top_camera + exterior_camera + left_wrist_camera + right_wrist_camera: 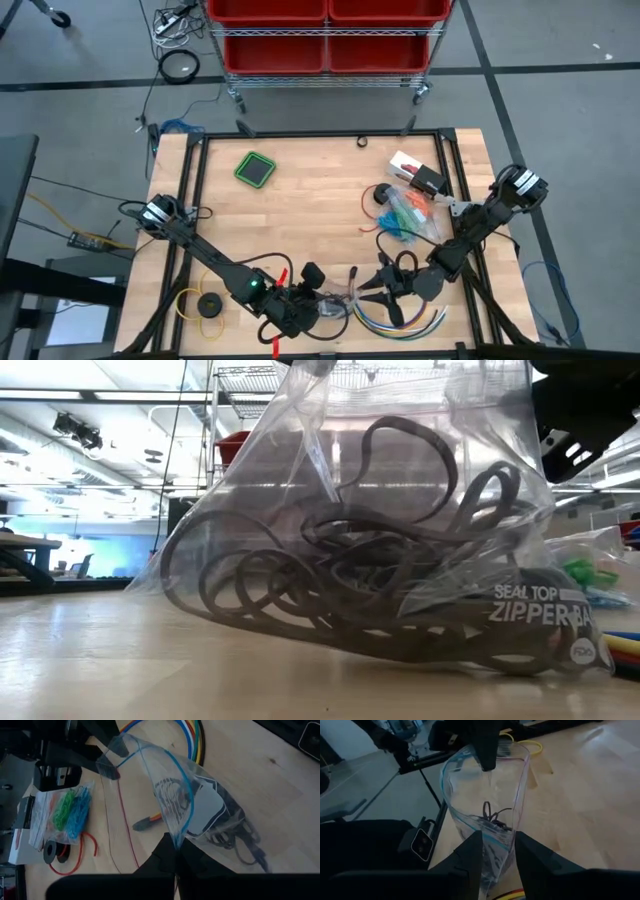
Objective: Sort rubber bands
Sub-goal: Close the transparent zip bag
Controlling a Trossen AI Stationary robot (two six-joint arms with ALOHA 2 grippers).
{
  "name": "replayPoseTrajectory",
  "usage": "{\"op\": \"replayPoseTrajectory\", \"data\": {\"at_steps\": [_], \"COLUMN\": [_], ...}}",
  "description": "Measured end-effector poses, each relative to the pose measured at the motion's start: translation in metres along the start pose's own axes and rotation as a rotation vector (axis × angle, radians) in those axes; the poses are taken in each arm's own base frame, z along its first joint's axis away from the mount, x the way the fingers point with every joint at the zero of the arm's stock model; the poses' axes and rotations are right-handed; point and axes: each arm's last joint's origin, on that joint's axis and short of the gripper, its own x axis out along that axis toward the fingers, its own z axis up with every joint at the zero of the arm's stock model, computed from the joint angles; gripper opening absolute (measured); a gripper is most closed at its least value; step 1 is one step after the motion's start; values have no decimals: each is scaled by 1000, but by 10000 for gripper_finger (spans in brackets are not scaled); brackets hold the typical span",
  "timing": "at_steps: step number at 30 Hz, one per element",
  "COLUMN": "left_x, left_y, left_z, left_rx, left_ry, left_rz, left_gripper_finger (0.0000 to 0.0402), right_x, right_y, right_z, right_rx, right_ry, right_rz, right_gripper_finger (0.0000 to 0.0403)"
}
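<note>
Our left gripper [176,851] is pinched shut on one edge of the mouth of a clear zipper bag [200,810], and our right gripper [496,851] faces it from the opposite side, its two fingers [470,851] parted with the other edge of the bag's mouth between them; we cannot tell whether they press the plastic. Between the two grippers the bag's mouth stands open. Below our grippers, in the bag's bottom resting on the wooden table [310,195], lies a tangle of dark grey rubber bands [350,575]; printed on the plastic we read "SEAL TOP ZIPPER". Beyond our right gripper, farther from the table's near edge, a second clear bag [408,208] holds bunches of green, blue and orange rubber bands [72,810], with a small black spool [50,851] and a loose red wire [82,851] just beside it. Curved multicoloured cables [400,318] lie on the table under and just beside the right gripper. Well apart from both grippers, near the table's far side, a green-rimmed square pad [256,168] lies flat. Beside the left arm sits a yellow ring with a black disc [207,304].
</note>
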Motion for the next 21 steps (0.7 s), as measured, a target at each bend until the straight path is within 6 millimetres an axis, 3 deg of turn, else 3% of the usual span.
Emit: {"op": "replayPoseTrajectory", "data": {"at_steps": [4, 13, 21], "left_x": [0, 0, 0], "left_y": [0, 0, 0], "left_z": [0, 0, -1], "left_rx": [-2, -4, -2], "left_ry": [0, 1, 6], "left_rz": [0, -1, -4], "left_gripper_finger": [6, 7, 7], "right_x": [5, 41, 35], "right_y": [0, 5, 11], "right_z": [-7, -26, -17], "right_rx": [-4, -62, -93], "right_ry": [-2, 30, -22], "right_rz": [3, -33, -50], "right_gripper_finger": [104, 94, 93]}}
